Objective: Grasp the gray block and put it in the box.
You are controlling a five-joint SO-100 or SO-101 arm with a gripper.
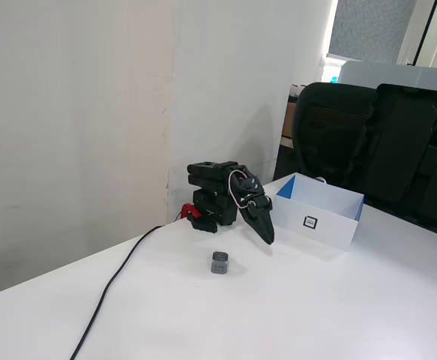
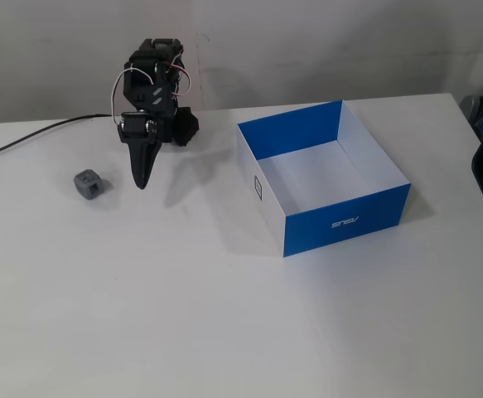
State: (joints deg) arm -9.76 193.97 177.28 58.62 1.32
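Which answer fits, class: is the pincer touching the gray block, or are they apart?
Apart. In a fixed view, bare white table shows between the pincer tip and the gray block; the pincer looks shut and empty.

White table carries gray block, box, black cable.

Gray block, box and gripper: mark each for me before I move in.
gray block [image 2: 89, 183], a fixed view, on its front face.
box [image 2: 346, 220], a fixed view, on its blue outer front wall.
gripper [image 2: 141, 184], a fixed view, at the fingertips, which point down.
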